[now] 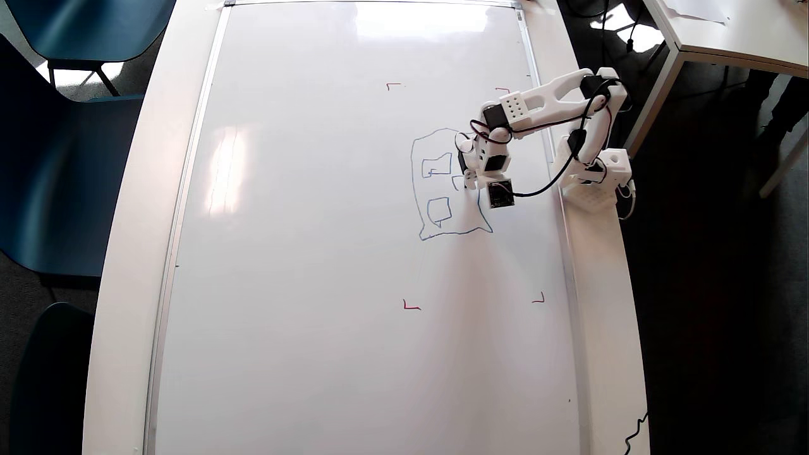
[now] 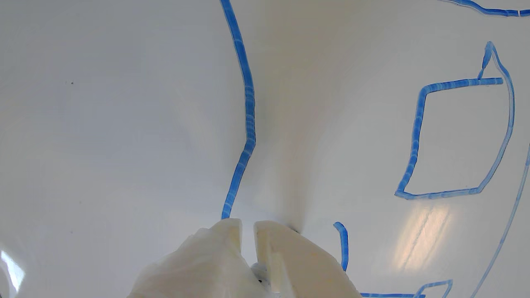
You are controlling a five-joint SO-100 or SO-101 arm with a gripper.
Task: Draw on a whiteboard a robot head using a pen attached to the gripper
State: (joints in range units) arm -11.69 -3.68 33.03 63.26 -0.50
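A long white table is filling the overhead view, with the glossy whiteboard (image 1: 303, 265) lying flat on it and blue chairs standing to the left. The robot head (image 1: 436, 186) is sitting at the board's right side, a wobbly blue outline with two small squares inside. The gripper (image 1: 469, 183) is hovering over its right part, fingers (image 2: 223, 240) nearly pressed together; the pen itself is not showing clearly, so what they are pinching I cannot tell. Judging by the unfinished short stroke nearby, light even pressure and slow travel would be keeping lines continuous
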